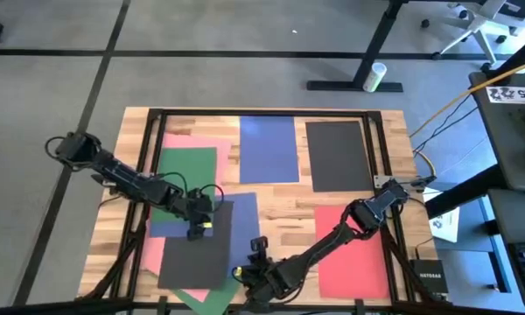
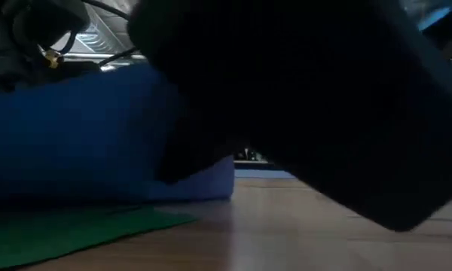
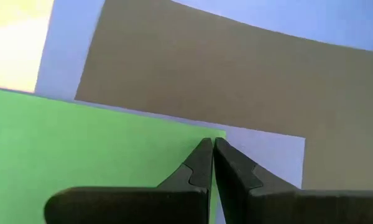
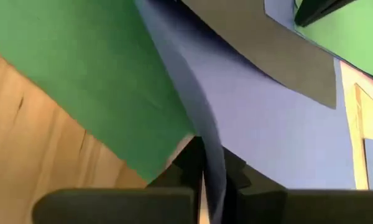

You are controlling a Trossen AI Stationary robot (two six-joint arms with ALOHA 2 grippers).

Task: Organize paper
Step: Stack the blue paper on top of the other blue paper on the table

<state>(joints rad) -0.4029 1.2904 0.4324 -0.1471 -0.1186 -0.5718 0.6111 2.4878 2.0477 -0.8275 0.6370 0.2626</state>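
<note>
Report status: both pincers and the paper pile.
Left pincer shut, tips on the green sheet edge. Right pincer shut on blue sheet, lifting its edge. Black sheet lies on top of the blue one.

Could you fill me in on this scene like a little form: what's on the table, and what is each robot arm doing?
Surface: wooden table
Tidy sheets: blue construction-paper sheet, black construction-paper sheet, red construction-paper sheet, each lying apart
Messy pile: overlapping pink, green, blue and black sheets on the left side
Left gripper: shut at the edge of a green sheet in the pile
Right gripper: shut on a lifted blue sheet at the pile's near edge
</note>
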